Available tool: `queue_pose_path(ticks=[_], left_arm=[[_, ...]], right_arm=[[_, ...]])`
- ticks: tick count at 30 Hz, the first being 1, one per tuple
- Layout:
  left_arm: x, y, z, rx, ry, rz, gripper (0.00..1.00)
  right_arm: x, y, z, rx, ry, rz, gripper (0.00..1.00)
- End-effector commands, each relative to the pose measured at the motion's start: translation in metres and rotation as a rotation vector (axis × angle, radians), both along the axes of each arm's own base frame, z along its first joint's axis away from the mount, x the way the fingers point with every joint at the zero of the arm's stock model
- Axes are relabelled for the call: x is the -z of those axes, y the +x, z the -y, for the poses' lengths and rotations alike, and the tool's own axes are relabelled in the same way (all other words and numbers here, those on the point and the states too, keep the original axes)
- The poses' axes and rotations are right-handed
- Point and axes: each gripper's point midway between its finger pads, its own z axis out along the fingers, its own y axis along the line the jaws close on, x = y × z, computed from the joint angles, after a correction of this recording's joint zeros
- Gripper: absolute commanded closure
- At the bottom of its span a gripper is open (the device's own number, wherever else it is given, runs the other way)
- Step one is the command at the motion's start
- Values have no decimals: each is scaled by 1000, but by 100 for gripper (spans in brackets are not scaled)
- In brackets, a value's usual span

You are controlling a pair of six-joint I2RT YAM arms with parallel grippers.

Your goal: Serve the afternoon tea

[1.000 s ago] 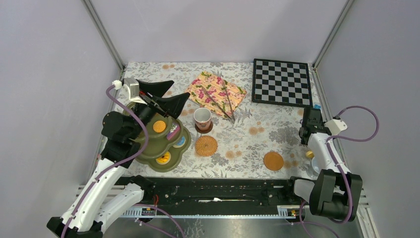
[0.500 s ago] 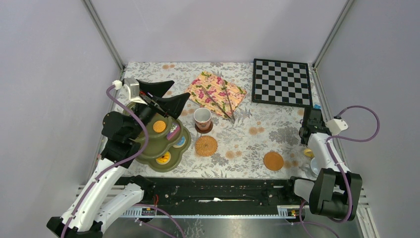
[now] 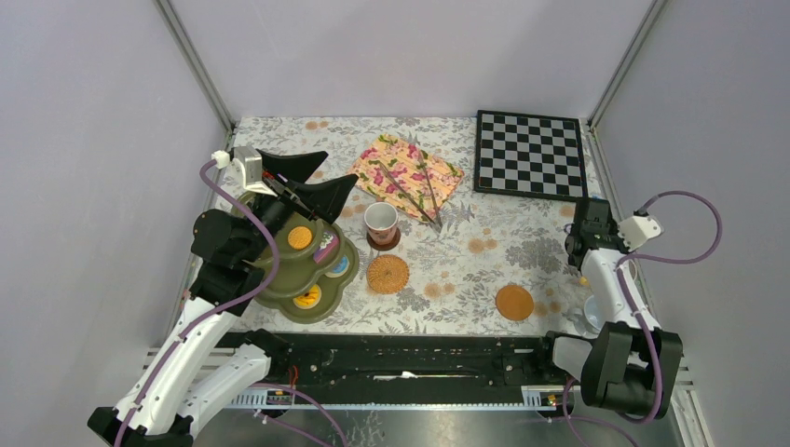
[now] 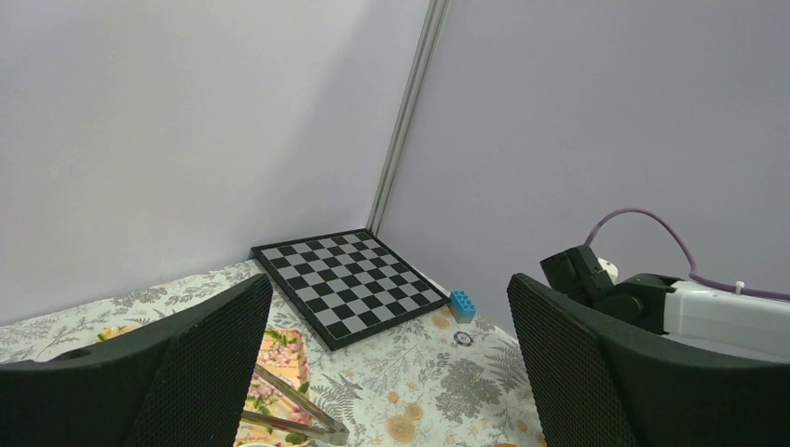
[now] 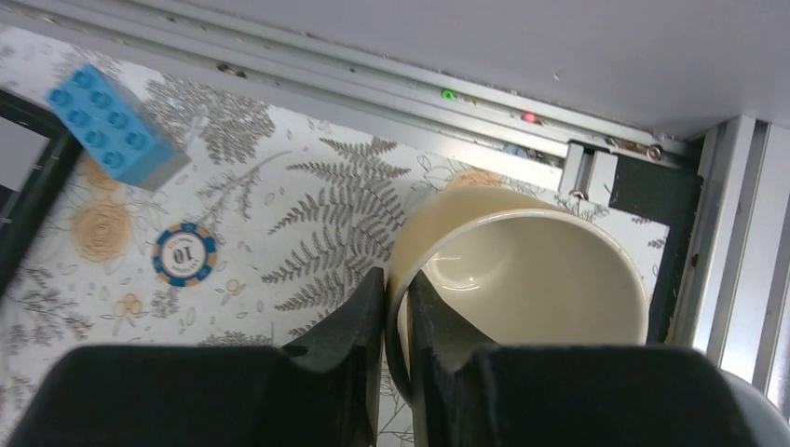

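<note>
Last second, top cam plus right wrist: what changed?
The right gripper closed on the rim of the yellow mug, one finger inside and one outside, and its wrist shifted slightly toward the right wall. Unchanged: left gripper open above the olive-green stand, pink mug, coasters, tongs, chessboard.

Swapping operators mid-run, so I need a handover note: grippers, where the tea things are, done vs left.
Left gripper: open, empty, above the three-tier stand.
Right gripper: shut on the rim of the yellow mug, at the right table edge.
Done: brownish-pink mug sits on a dark coaster; pastries are on the stand.
Left: woven coaster and orange coaster are bare. Yellow mug likely goes on one, the pale mug, half hidden by the right arm, on the other.
</note>
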Motion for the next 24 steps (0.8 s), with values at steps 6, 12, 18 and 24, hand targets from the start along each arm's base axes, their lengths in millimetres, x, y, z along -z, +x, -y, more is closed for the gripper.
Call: queue_pose_path(ticks=[6,12,18,24], left_arm=[[-12,-6,0,10,-10,46,1],[-11,-5,1,14,-8,43,1],[-10,-5,1,14,-6,41,1],[-10,-4,0,6,-3,43,1]], right_arm=[[-94,30,8,-122,-161,316,100],[-164,55,-37,-466,-184,651,100],[-218,79,-152,-1127,-80,930,100],[-228,71,-258,-1681,315,991,100]])
